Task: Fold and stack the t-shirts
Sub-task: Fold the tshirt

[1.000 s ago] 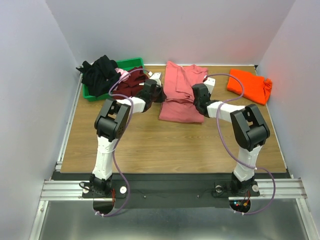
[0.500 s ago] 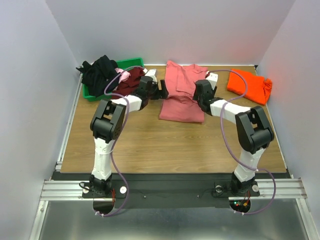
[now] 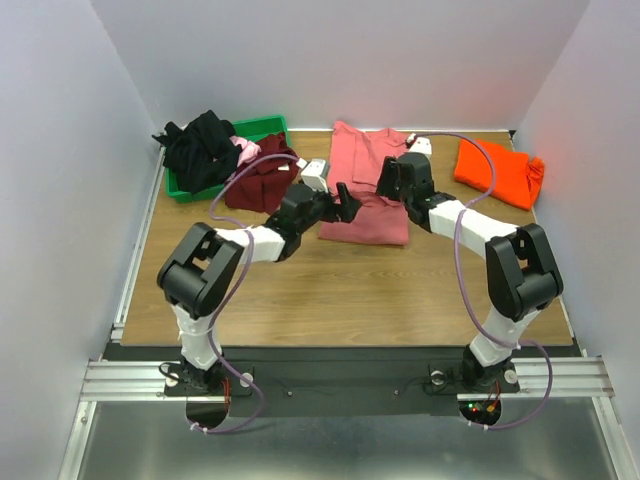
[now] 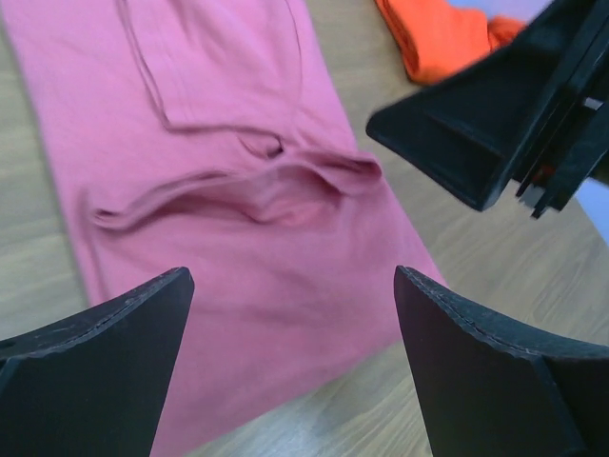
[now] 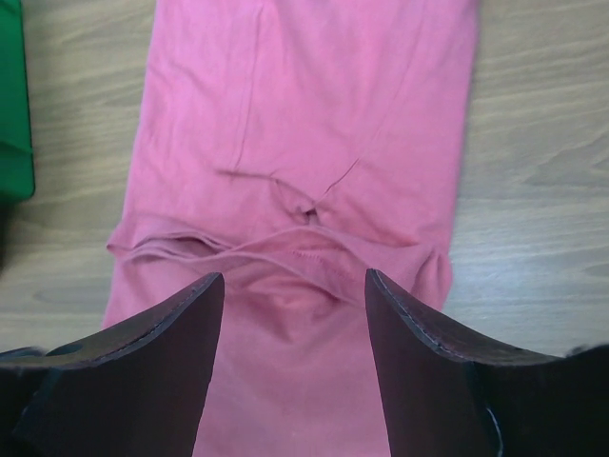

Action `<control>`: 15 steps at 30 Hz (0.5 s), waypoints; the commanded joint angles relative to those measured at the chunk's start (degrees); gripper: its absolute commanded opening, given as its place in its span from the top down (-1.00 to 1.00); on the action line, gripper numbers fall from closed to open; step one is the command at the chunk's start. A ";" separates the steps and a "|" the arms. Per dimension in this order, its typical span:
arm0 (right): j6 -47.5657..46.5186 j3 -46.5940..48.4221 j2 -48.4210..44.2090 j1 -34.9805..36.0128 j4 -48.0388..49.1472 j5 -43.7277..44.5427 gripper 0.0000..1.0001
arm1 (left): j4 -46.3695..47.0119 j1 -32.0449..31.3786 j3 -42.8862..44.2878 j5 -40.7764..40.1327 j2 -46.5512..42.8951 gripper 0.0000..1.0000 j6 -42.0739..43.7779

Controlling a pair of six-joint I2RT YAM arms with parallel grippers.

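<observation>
Salmon-pink cotton t-shirt [image 3: 365, 190] lies flat at the far middle of the wooden tabletop [image 3: 330, 290], narrowed lengthwise, with a loose puckered ridge across its middle. It looks light, limp and clingy. It should drape and drag rather than hold shape, so a pinch through all layers at two matching hem corners seems safest, not at the ridge.

The left end effector [image 4: 290, 276] is spread wide and empty over the near half. The right end effector [image 5: 292, 276] is parted and empty too, and the two are close together.

A crumpled dark maroon shirt [image 3: 262, 180] lies just beside the left edge, and a folded bright orange shirt [image 3: 497, 170] sits well apart on the right. Bare wood on the near side gives room to work.
</observation>
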 commanded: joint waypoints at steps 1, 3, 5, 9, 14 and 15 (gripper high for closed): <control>1.02 -0.54 0.63 0.22 1.30 -3.76 -0.34 | 8.60 -1.82 -0.29 1.90 4.74 -0.97 -1.36; 1.29 -0.89 0.54 0.13 1.39 -4.64 -0.34 | 10.35 -2.17 0.15 2.34 7.82 -0.97 -1.98; 1.55 -0.98 0.45 0.13 1.39 -5.08 -0.34 | 11.94 -2.26 0.76 2.77 10.55 -0.97 -2.33; 1.38 -0.45 1.24 0.13 1.38 -7.28 -0.34 | 12.82 -3.40 1.99 1.37 13.54 -0.97 -1.28; 1.55 0.69 3.70 0.13 1.38 -12.63 -0.34 | 11.33 -4.54 1.56 -1.52 14.78 -0.97 -0.92; 1.99 0.78 4.40 0.13 1.30 -13.25 -0.34 | 10.98 -4.63 0.77 -2.14 14.69 -0.97 -0.92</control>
